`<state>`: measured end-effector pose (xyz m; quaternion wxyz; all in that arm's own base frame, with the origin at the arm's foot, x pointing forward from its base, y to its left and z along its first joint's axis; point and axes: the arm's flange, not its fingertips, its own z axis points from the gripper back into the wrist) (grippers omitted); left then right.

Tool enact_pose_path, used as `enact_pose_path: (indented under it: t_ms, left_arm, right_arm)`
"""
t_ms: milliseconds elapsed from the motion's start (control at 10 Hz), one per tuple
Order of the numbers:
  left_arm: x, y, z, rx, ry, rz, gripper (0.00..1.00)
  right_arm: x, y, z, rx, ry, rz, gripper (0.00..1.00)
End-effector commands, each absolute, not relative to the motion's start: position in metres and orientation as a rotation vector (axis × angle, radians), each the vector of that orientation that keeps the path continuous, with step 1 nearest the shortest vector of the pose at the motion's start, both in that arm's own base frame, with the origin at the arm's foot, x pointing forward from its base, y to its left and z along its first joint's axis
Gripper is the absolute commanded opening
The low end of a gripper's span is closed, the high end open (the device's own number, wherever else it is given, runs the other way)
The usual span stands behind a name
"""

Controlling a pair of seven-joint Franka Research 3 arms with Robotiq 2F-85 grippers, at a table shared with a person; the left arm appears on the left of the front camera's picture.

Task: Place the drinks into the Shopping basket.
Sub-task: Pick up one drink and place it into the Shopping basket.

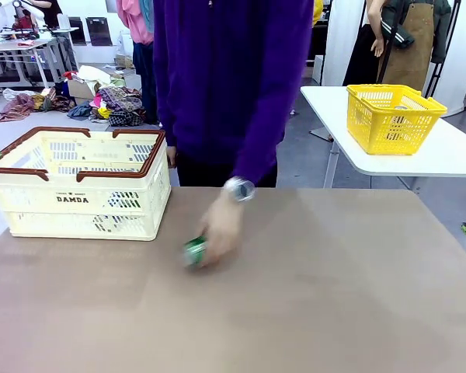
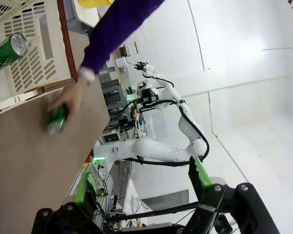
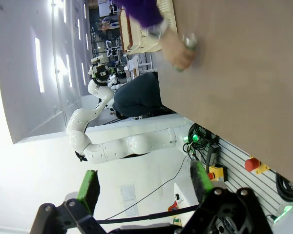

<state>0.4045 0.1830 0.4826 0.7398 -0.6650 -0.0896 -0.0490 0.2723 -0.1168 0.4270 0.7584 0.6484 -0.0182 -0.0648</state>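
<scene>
Front view: hand (image 1: 221,229) closed around a green can (image 1: 194,251) on the table (image 1: 334,295), just right of the cream basket (image 1: 78,198). Second can (image 2: 9,48) already lying inside. Wait until the hand clears, then approach with jaws wide, grip mid-body, lift above the rim, lower gently.

Purple sleeve (image 1: 268,116), silver wristwatch (image 1: 239,189)
</scene>
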Motion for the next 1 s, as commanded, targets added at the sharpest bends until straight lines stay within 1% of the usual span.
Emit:
enact_pose_path:
  t_ms: [0,900]
  left_arm:
    - [0.4012,0.1851,0.4856,-1.459,-0.194,-0.127,1.0]
    - [0.4012,0.1851,0.4856,-1.459,-0.194,-0.127,1.0]
  right_arm:
    - [0.2722,-0.1159,0.4313,1.428,-0.037,-0.153,1.0]
    - [0.2722,-0.1159,0.4313,1.428,-0.037,-0.153,1.0]
